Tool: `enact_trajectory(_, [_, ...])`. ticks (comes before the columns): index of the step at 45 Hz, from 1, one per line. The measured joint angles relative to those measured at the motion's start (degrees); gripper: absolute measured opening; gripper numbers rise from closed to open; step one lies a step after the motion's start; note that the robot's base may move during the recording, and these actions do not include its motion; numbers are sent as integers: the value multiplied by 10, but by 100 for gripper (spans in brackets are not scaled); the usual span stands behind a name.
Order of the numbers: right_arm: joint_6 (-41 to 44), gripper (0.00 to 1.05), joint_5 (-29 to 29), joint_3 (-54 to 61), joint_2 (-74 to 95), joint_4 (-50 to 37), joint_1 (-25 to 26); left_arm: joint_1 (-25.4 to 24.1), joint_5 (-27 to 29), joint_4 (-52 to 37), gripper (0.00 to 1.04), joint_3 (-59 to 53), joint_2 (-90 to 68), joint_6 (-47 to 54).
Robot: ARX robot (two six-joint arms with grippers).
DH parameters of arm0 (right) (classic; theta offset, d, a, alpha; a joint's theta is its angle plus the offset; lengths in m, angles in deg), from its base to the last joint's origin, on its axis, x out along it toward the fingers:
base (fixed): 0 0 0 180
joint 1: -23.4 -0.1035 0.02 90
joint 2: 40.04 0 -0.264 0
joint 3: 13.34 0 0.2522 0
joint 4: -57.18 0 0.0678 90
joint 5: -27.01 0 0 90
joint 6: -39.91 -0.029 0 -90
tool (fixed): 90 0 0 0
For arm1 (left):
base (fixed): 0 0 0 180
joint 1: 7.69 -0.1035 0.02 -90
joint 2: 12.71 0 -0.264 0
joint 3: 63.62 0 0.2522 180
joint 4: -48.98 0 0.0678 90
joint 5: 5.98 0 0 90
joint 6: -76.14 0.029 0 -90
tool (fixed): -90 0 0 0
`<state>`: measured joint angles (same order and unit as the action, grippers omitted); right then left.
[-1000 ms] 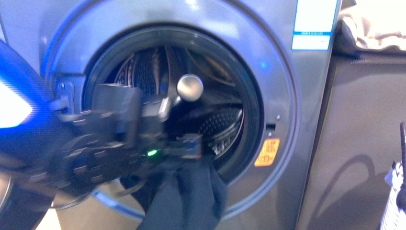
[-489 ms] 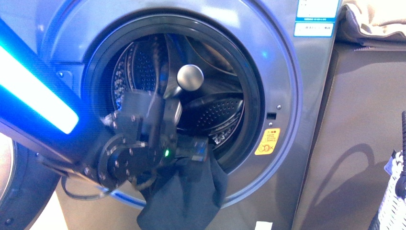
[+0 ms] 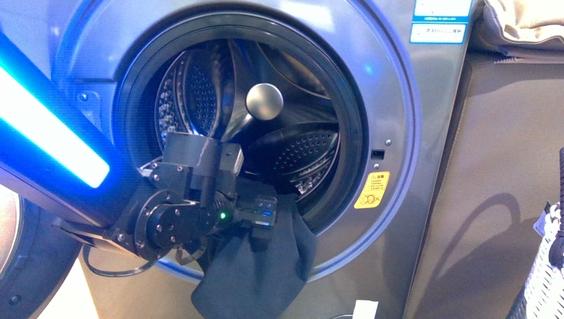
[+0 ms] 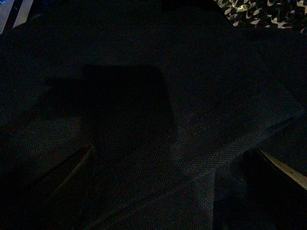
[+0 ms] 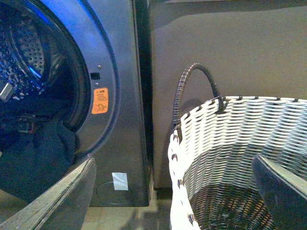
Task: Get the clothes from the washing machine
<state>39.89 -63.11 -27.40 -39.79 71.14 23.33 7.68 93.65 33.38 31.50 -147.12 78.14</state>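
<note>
Left gripper [image 3: 263, 214] overlaps clothes [image 3: 266, 266] at washing machine [image 3: 425, 133] lip; grip unclear, wrist view dark. Right gripper [image 5: 172, 160], splayed, faces basket [image 5: 230, 124].

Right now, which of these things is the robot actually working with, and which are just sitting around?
Part of the job:
- dark blue garment, hanging out over the drum's rim
- washing machine, door open
- left gripper, right at the garment

Just there:
- woven basket beside the machine, untouched
- beige cushions on the cabinet
- orange sticker
</note>
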Motion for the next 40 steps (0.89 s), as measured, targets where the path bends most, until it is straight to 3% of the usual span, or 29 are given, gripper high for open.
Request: enact_trajectory(40, [0, 97, 0, 0, 0, 0, 0, 2, 38, 118, 98, 83, -38, -19])
